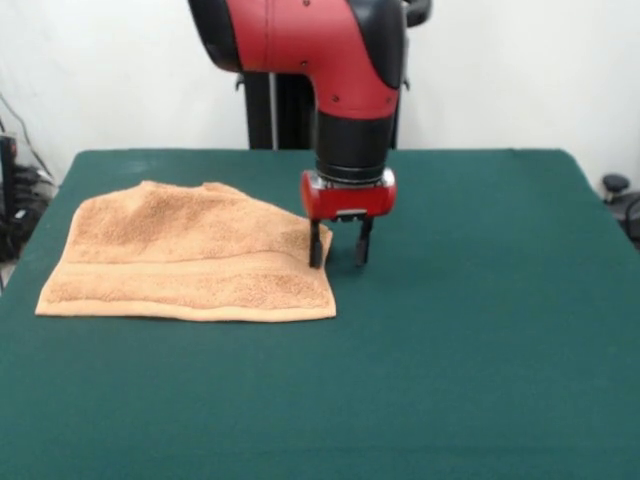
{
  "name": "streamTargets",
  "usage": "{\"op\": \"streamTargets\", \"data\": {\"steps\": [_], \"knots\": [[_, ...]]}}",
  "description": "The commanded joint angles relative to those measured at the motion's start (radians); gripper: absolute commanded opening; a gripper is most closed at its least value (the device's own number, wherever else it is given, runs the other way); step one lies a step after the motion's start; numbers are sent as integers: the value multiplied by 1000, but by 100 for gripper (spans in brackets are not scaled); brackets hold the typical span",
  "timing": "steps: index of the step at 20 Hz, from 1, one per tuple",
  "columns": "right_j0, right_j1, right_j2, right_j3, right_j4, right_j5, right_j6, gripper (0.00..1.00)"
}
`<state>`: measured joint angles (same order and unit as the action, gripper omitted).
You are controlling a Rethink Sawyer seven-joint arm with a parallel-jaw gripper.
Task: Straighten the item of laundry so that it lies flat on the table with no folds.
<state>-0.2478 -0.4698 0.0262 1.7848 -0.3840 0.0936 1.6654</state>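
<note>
The orange-tan terry towel (185, 255) lies on the left half of the green table (450, 330). Its near hem is straight with a woven band above it. Its far right part looks folded over, giving a slanted edge from the far middle down to the right side. My gripper (339, 253) hangs from the red and black arm at the towel's right edge. It is open. One finger (316, 246) stands on or just at the towel's right edge and the other finger stands over bare cloth beside it. Nothing is held.
The robot's pedestal (275, 110) stands at the table's far side behind the arm. Cables and dark gear (15, 200) sit off the table's left edge. A dark object (615, 185) sits off the right edge.
</note>
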Motion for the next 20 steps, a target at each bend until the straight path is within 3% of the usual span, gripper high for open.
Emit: {"op": "streamTargets", "data": {"steps": [1, 5, 10, 15, 20], "knots": [[-62, -124, 95, 131, -2, 128, 58, 100], [-119, -203, 162, 181, 20, 197, 22, 100], [-201, -238, 246, 226, 17, 214, -3, 100], [-139, -133, 140, 168, -82, -8, 80, 100], [-103, -63, 87, 124, -96, -99, 118, 100]]}}
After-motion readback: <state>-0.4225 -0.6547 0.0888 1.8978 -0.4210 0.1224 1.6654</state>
